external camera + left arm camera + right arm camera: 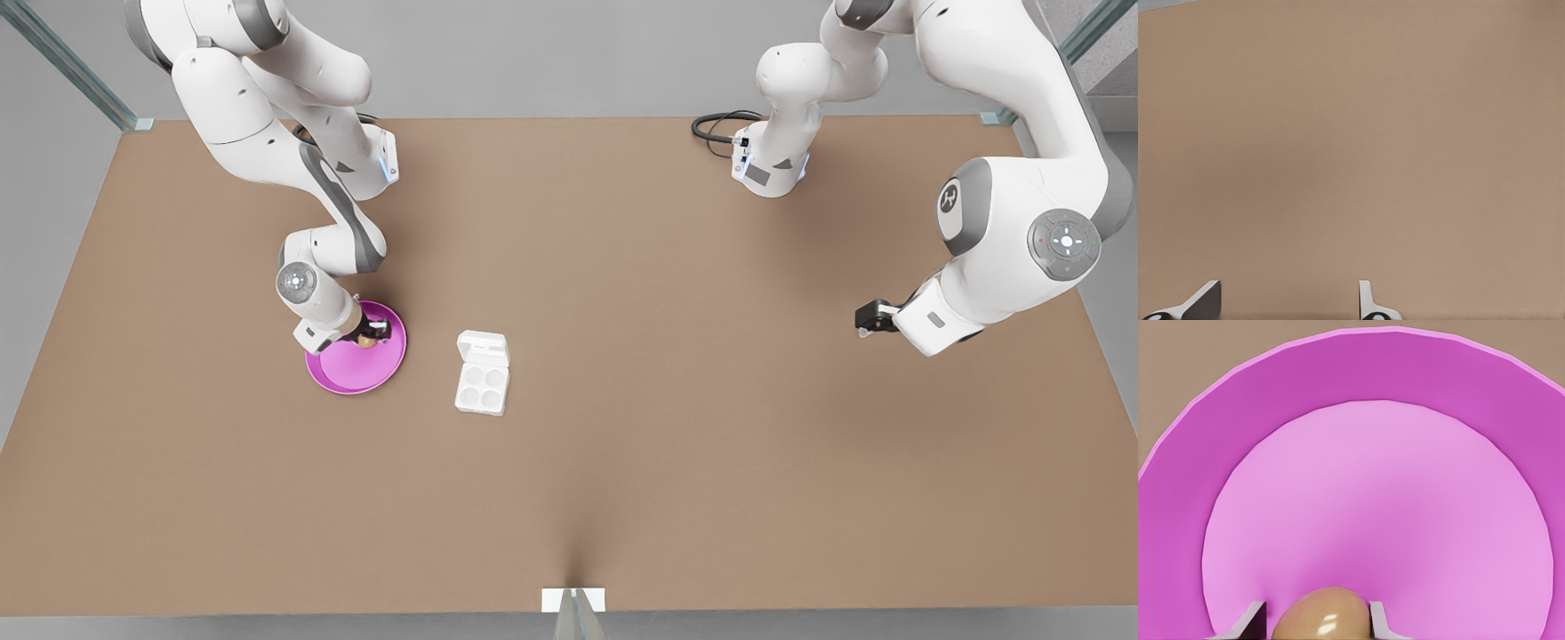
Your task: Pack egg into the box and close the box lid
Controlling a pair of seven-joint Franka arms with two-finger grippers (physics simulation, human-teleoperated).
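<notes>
Bare table (676, 373) between plate (378, 378) and box (483, 373); lid (484, 348) open.

Even, bright, diffuse light; soft arm shadows fall on the table (622, 462). A small glare spot sits on the egg (1321, 620). No blur.

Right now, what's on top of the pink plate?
The egg sits on the pink plate, between the right gripper's fingers. The plate surface beneath the egg is covered. The left gripper waits apart, open.
</notes>
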